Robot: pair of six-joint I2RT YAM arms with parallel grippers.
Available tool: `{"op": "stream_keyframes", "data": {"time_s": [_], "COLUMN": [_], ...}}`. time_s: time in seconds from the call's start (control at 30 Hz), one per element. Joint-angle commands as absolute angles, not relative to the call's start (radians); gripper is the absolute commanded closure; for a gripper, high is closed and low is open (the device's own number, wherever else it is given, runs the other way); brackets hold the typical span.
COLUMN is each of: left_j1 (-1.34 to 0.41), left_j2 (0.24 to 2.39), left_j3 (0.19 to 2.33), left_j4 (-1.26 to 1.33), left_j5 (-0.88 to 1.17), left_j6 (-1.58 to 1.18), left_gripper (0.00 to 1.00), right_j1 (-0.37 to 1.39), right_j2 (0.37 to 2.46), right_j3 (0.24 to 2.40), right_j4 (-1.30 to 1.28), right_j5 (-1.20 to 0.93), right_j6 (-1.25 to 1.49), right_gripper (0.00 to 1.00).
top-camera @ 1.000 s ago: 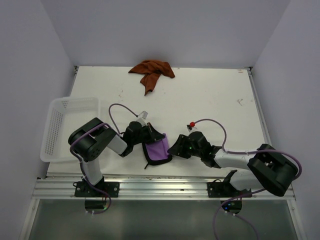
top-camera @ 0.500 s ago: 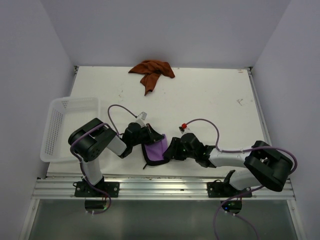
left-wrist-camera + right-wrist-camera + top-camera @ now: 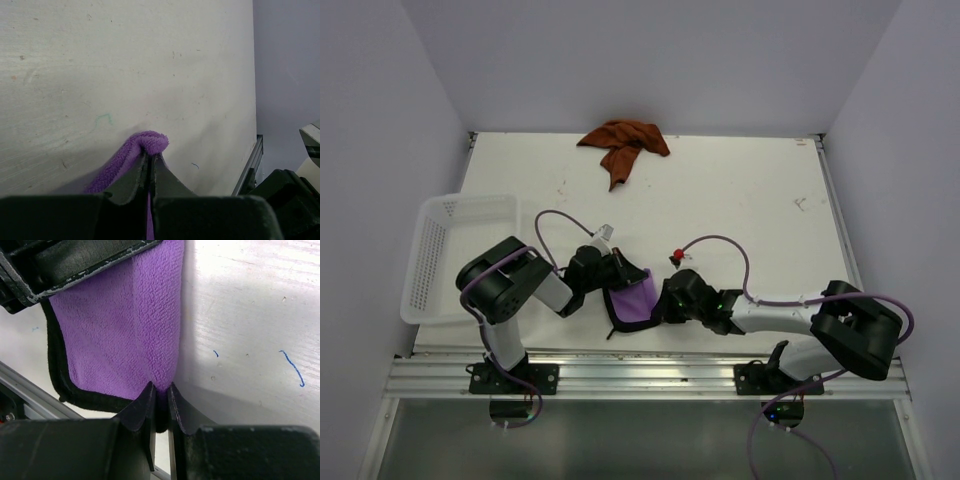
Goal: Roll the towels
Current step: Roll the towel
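Just now we're sliding our right hand (image 3: 161, 388) leftward and pinching it shut on the purple towel (image 3: 125, 325) at the near edge of the table (image 3: 750, 190), left hand (image 3: 151, 159) clamping tight on its other side, so we're setting up the roll.

No legible text, labels, brands or numbers anywhere; only illegible blue pen marks (image 3: 292, 368) on table (image 3: 250, 300)

table (image 3: 740, 200): white | orange towel (image 3: 625, 142): crumpled, far edge | basket (image 3: 430, 262): left edge | purple towel (image 3: 636, 298): near edge
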State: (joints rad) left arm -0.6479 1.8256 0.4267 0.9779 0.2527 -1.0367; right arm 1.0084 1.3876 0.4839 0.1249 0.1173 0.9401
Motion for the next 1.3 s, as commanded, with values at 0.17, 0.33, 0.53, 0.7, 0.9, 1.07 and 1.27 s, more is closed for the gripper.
{"op": "stream_keyframes", "data": {"time_s": [0.17, 0.33, 0.53, 0.7, 0.9, 1.07, 1.27], "left_j1": [-0.609, -0.594, -0.557, -0.548, -0.555, -0.558, -0.574], "left_j2": [1.720, 1.608, 1.540, 1.606, 1.614, 1.592, 1.594], "left_j3": [0.465, 0.546, 0.655, 0.767, 0.804, 0.824, 0.905], "left_j4": [0.845, 0.614, 0.342, 0.268, 0.244, 0.184, 0.002], "left_j5": [0.233, 0.206, 0.199, 0.357, 0.448, 0.469, 0.454], "left_j6": [-0.986, -0.947, -0.916, -0.933, -0.963, -0.931, -0.835], "left_gripper": [0.63, 0.54, 0.51, 0.51, 0.52, 0.52, 0.51], "right_j1": [1.046, 1.086, 1.133, 1.196, 1.250, 1.296, 1.310], "right_j2": [1.374, 1.399, 1.433, 1.456, 1.503, 1.565, 1.588], "right_j3": [0.580, 0.646, 0.676, 0.715, 0.781, 0.854, 0.884], "right_j4": [-0.098, -0.201, -0.230, -0.268, -0.342, -0.449, -0.476], "right_j5": [0.267, 0.333, 0.399, 0.509, 0.629, 0.718, 0.736], "right_j6": [0.827, 0.782, 0.766, 0.755, 0.744, 0.736, 0.747], "right_gripper": [1.00, 1.00, 1.00, 1.00, 1.00, 1.00, 1.00]}}
